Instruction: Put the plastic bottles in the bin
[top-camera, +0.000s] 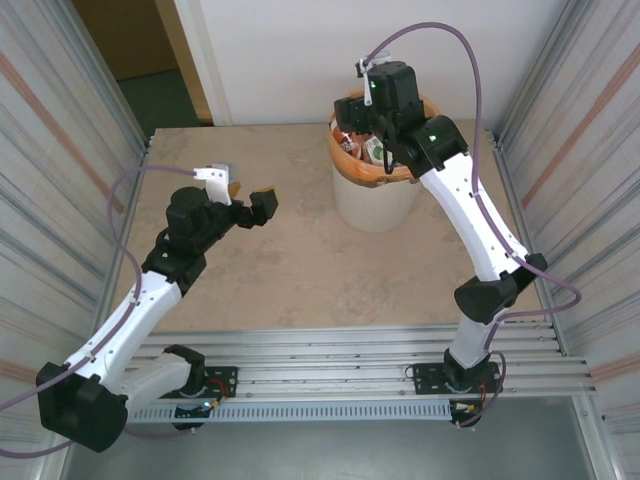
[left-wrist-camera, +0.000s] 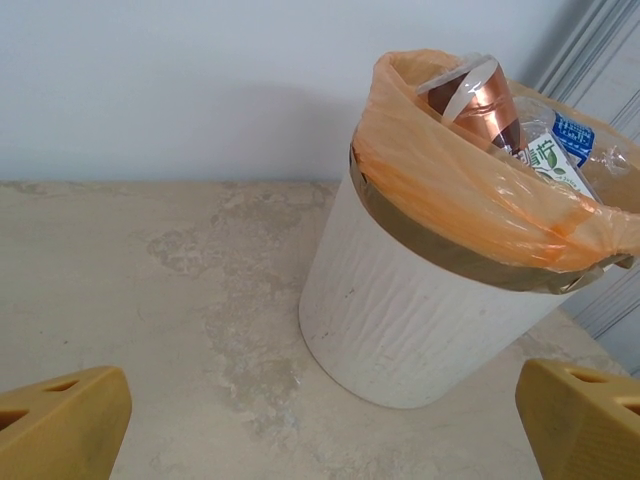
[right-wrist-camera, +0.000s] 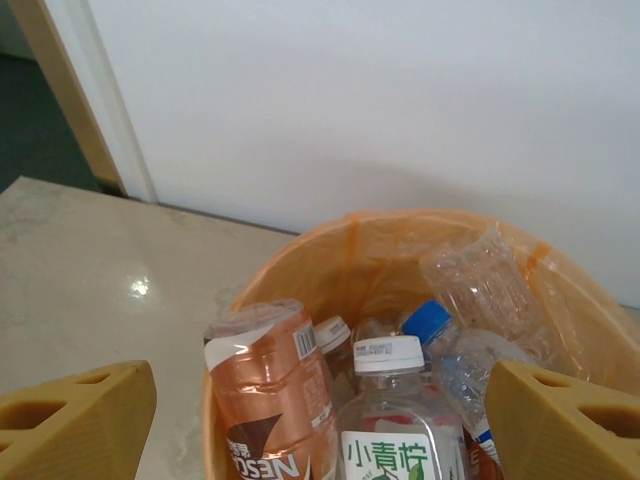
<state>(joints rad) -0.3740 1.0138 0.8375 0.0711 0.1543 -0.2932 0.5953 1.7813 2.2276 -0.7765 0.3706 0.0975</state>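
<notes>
Two grippers, both empty. Near left, the left gripper (top-camera: 247, 195) hangs wide open over the table (top-camera: 300, 280). Far right, the right gripper (right-wrist-camera: 320, 410) is spread wide above the bin (top-camera: 372, 205), where the plastic bottles (right-wrist-camera: 272, 395) lie heaped. Best to lift straight up, clear of the orange liner (left-wrist-camera: 450, 190) and the wall (right-wrist-camera: 400, 100) behind.

I am working in what looks like a robot test cell in a lab, not a home. At the bottom of the overhead view, two white-and-black arms (top-camera: 470, 215) are bolted to bare metal rails (top-camera: 340, 352) at the edge of a stone-look tabletop (top-camera: 300, 270). Ribbed panels (top-camera: 60, 120) close off the left and right sides. A plain white wall (top-camera: 290, 50) fills the top, and purple cables (top-camera: 130, 185) loop loose.
</notes>
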